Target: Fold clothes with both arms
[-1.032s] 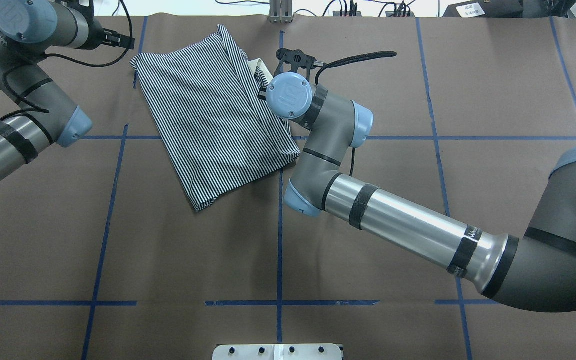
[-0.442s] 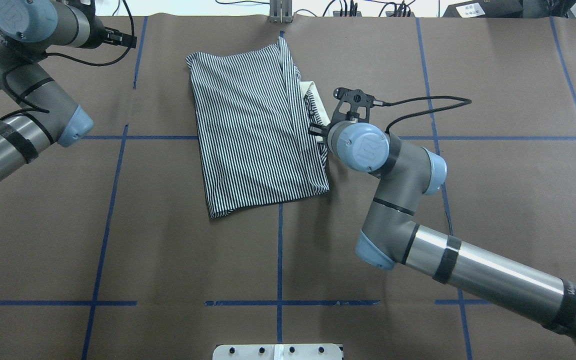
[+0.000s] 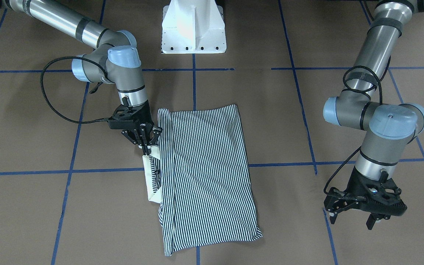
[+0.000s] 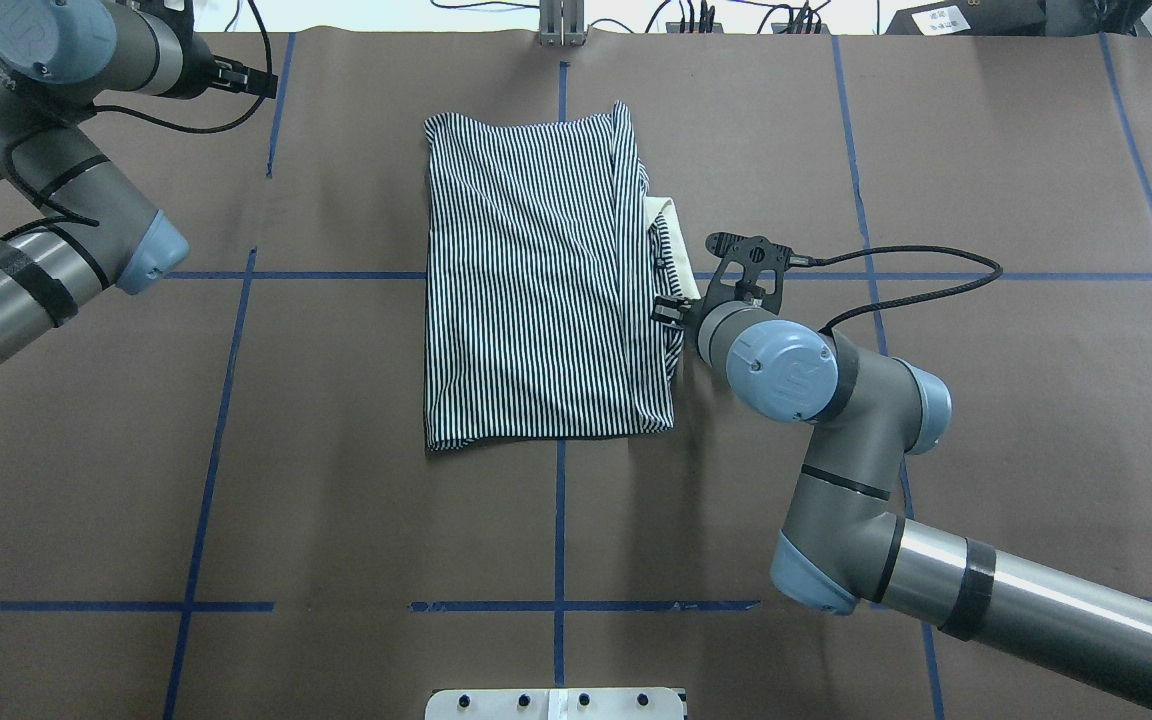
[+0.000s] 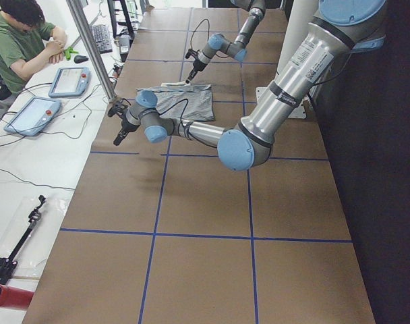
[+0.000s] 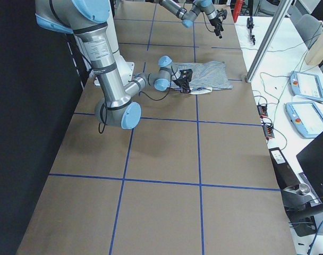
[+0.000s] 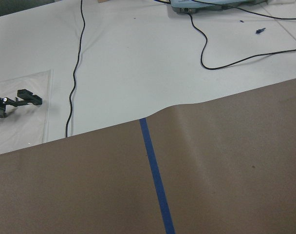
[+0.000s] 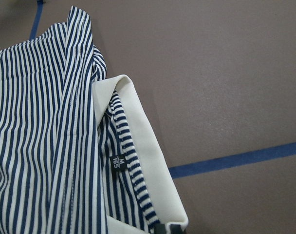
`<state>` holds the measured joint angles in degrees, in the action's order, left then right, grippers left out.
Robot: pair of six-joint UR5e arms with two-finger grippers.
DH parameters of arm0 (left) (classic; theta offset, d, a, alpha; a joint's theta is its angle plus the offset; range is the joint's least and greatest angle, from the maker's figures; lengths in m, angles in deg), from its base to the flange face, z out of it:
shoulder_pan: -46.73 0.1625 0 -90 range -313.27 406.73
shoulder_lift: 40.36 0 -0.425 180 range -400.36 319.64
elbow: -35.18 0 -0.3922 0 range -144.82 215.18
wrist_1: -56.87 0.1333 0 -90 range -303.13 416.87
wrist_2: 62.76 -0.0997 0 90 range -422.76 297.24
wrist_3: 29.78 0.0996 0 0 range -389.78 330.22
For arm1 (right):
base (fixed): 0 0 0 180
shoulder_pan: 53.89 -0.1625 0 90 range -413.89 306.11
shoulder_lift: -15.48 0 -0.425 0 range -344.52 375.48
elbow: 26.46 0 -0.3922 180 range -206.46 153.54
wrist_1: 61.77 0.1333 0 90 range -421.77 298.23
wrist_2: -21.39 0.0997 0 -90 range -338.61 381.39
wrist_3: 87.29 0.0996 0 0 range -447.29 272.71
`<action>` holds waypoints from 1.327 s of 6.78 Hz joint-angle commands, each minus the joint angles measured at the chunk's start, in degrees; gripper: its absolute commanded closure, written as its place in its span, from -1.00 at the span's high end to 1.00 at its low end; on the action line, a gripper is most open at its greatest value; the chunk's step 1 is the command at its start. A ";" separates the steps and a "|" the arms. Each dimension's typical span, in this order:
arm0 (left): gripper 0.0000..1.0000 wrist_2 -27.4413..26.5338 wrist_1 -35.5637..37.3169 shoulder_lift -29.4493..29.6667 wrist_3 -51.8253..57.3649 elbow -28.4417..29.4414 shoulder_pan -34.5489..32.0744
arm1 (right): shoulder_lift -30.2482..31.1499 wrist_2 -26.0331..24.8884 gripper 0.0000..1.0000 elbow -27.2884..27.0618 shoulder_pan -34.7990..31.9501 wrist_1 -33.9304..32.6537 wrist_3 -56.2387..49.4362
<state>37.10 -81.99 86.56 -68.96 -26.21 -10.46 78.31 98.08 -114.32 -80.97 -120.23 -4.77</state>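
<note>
The striped polo shirt [image 4: 536, 290] lies folded into a rectangle at the table's middle, also seen in the front view [image 3: 204, 169]. Its cream collar [image 4: 671, 235] sticks out on the right edge. My right gripper [image 3: 146, 149] is shut on the shirt's edge at the collar [image 3: 148, 176], low on the table; from overhead it [image 4: 671, 312] is partly under the wrist. The right wrist view shows the collar [image 8: 143, 161] and a size label [image 8: 118, 162]. My left gripper [image 3: 352, 220] is open and empty, well off to the shirt's left at the far edge.
Blue tape lines [image 4: 559, 520] grid the brown table cover. The white pedestal base [image 3: 193, 29] stands at the near edge. Cables and a metal post [image 4: 561, 25] line the far edge. An operator [image 5: 19, 40] with pendants sits beyond the table.
My right gripper has pulled the shirt to the right and toward the robot, turning it square with the tape lines. The left arm has not moved.
</note>
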 commanded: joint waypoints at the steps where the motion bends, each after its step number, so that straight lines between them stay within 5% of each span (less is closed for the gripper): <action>1: 1.00 0.33 -0.01 0.09 -0.03 -0.21 0.06 | 1.24 -0.23 -1.00 -1.35 0.45 0.01 -0.08; 2: 1.00 0.33 -0.01 0.09 -0.03 -0.21 0.06 | 1.33 -1.45 0.98 -1.18 1.41 -0.51 -0.52; 4: 1.00 0.33 0.08 0.09 -0.03 -0.39 0.06 | 0.97 0.54 1.00 -5.53 0.98 -2.70 -7.59; 6: 1.00 0.33 0.08 0.09 -0.03 -0.39 0.06 | 0.02 3.29 1.00 -14.85 1.93 -20.30 -10.90; 9: 1.00 0.42 -0.01 0.00 -0.11 -0.48 0.06 | 0.36 -4.24 0.91 -15.06 9.65 -22.05 -30.70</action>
<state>37.51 -81.96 86.59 -69.01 -26.66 -10.40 78.71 97.31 -129.23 -74.40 -141.64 -27.35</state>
